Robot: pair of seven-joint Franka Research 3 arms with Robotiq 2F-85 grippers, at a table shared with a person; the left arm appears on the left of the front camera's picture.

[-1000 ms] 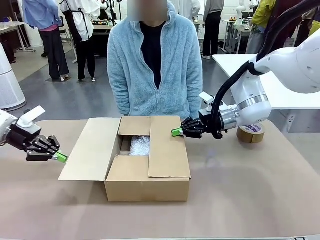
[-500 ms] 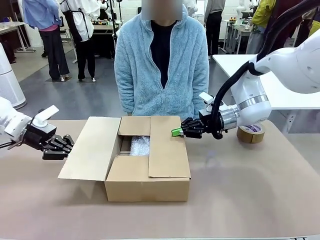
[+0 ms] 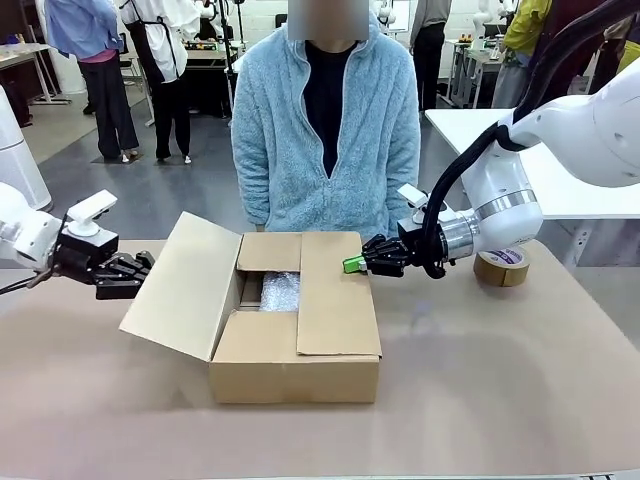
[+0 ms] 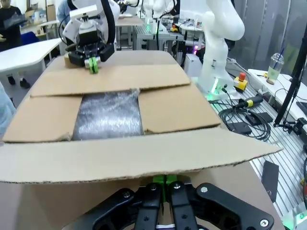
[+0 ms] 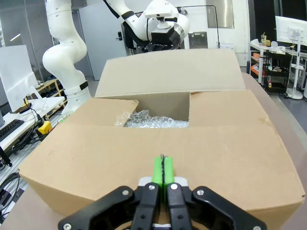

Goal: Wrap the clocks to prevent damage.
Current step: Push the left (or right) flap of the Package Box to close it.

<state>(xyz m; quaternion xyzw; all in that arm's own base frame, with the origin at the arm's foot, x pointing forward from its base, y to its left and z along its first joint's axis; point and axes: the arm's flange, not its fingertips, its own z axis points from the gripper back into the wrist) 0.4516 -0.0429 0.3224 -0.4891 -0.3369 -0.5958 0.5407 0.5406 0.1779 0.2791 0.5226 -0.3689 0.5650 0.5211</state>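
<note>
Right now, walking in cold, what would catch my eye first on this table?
A big cardboard box sits mid-table, half open, with a bundle of bubble wrap showing inside. The left gripper, shut, is tucked under its raised left flap; the right gripper, also shut, is at the outer edge of the flat right flap. A person in a blue fleece stands behind.

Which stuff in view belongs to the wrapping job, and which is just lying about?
In the job: bubble-wrapped bundle; cardboard box holding it.
Lying about: brown tape roll, untouched, off to the side.
</note>
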